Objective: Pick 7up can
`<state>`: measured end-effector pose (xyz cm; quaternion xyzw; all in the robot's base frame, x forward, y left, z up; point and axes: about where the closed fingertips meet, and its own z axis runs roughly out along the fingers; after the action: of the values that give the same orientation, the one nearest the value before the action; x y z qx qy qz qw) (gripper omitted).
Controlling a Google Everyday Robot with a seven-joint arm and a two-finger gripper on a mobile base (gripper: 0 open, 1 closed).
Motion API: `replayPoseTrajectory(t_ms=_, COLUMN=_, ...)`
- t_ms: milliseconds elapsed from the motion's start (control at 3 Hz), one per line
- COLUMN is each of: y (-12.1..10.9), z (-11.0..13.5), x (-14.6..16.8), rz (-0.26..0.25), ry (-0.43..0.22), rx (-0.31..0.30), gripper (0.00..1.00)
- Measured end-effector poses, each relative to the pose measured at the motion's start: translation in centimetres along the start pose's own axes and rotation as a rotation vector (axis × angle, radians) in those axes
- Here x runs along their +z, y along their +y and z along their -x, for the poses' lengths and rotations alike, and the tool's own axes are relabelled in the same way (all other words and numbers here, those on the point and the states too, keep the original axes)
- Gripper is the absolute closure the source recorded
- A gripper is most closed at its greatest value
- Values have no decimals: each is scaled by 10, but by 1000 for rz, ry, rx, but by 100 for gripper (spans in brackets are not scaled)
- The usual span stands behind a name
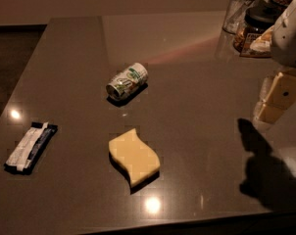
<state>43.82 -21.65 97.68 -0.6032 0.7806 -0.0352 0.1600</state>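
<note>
The 7up can (pixel 127 81) lies on its side on the dark table (pixel 187 106), a little left of centre, its silver end facing the front left. It has a white and green label. My gripper (pixel 275 101) hangs at the right edge of the view, above the table and far to the right of the can, with pale finger pads (pixel 280 94) pointing down. It holds nothing that I can see.
A yellow sponge (pixel 134 156) lies in front of the can. A black and white snack bar (pixel 30 147) lies at the front left. A clear glass (pixel 240 10) and a dark-lidded jar (pixel 253 29) stand at the back right.
</note>
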Motion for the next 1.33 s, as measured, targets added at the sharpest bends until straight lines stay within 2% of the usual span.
replayPoseTrajectory(t_ms=333, y=0, z=0, x=0, rz=0, ry=0, rx=0, gripper=0)
replayPoseTrajectory(t_ms=667, y=-11, z=18, x=4, rz=7, ry=-20, rx=-45, gripper=0)
replayPoseTrajectory(t_ms=1333, y=-52, z=104, x=49, rz=33, ry=-124, rx=-215, gripper=0)
